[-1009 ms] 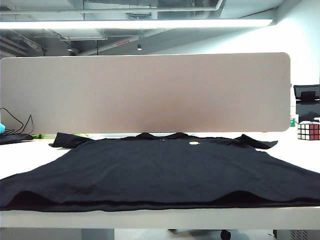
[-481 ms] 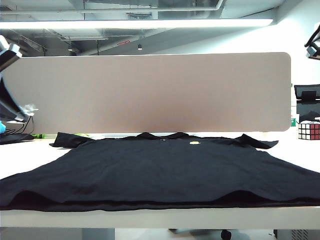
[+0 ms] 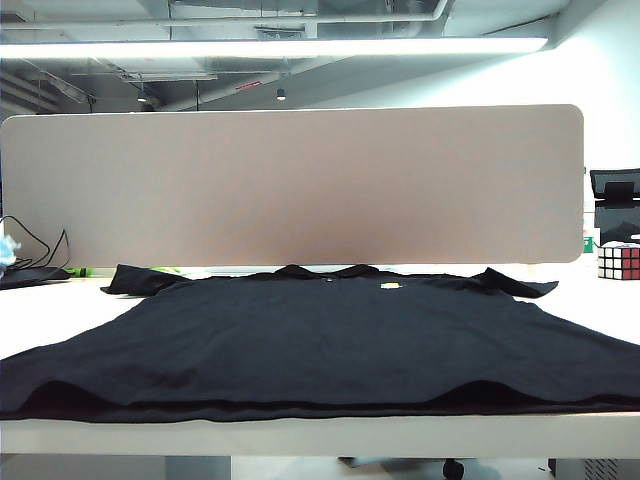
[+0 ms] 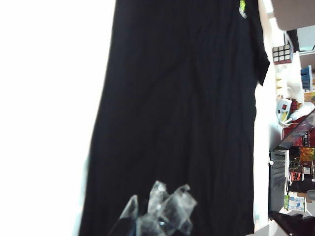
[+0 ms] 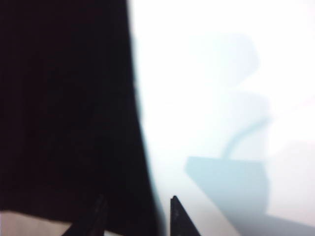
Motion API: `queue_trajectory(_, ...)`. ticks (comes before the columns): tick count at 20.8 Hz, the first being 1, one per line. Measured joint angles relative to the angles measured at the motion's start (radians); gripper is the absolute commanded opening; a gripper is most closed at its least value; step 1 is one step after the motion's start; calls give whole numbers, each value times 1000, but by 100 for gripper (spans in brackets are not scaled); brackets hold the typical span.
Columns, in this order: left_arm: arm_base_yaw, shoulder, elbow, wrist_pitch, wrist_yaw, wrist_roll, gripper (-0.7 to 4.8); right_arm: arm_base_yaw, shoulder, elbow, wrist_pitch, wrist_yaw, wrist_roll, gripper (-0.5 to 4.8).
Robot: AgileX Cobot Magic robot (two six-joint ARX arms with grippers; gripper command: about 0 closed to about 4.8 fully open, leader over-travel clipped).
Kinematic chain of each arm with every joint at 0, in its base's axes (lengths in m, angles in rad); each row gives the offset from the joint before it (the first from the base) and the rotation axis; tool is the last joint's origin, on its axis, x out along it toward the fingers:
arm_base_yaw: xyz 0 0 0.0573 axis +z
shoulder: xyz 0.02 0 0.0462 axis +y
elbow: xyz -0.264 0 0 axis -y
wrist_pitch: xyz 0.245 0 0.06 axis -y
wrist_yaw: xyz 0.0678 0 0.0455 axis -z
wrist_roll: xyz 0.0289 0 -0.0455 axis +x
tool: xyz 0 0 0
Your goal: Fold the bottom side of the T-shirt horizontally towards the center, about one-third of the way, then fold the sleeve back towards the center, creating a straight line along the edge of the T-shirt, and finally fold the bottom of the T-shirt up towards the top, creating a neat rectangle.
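Only the left gripper's clear fingertips show at the left edge of the exterior view. The T-shirt [image 3: 320,340] lies spread flat on the white table [image 3: 60,305], collar toward the beige partition [image 3: 290,185]; the bottom of the T-shirt [image 3: 320,408] runs along the near table edge. A colour cube [image 3: 617,261] sits far right.

The left gripper [image 4: 160,214] hangs above the black cloth, its clear fingertips pressed together, holding nothing; whether it touches the fabric is unclear.

The right gripper [image 5: 135,216] hovers over the shirt's side edge where cloth meets table. The picture is blurred and only two dark fingertips show, standing a little apart with nothing between them.
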Motion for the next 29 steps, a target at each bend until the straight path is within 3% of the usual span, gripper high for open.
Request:
queue_trajectory(2,-16,21,0,-52,-3,18,122,-34,28,-1,-59,0,-26,212)
queue_trajectory(11,-57,23,0,-301,-153,211,122,-37,32,-3,-92,0,-34,212)
queue_trajectory(21,-94,20,4,-430,-202,301,125,-5,39,-15,-66,0,-35,212)
queue_trajectory(29,-215,16,8,-424,-237,307,125,1,129,-16,-19,-15,-35,213)
